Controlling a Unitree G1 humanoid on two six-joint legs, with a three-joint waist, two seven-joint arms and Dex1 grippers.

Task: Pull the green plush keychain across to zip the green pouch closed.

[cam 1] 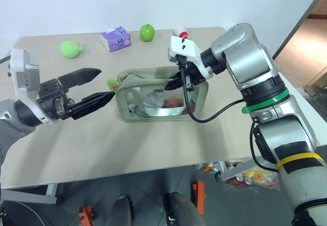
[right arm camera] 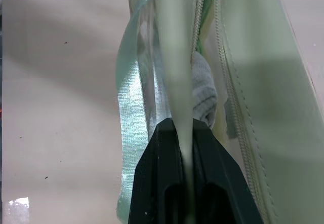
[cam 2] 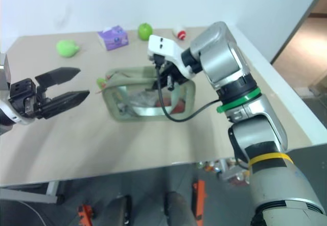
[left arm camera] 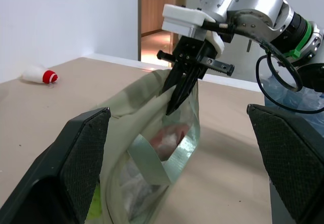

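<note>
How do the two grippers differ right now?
The left gripper is open and holds nothing; the right gripper is shut on the green pouch, pinching its fabric rim. The left gripper hangs beside the pouch's end by the green plush keychain; the right is over its top. Both have black fingers.

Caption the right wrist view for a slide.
Right gripper shut on the fabric rim of the green pouch, its zipper open.

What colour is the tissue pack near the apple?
Purple, with a white top; the tissue pack shows best in the left eye view.
</note>
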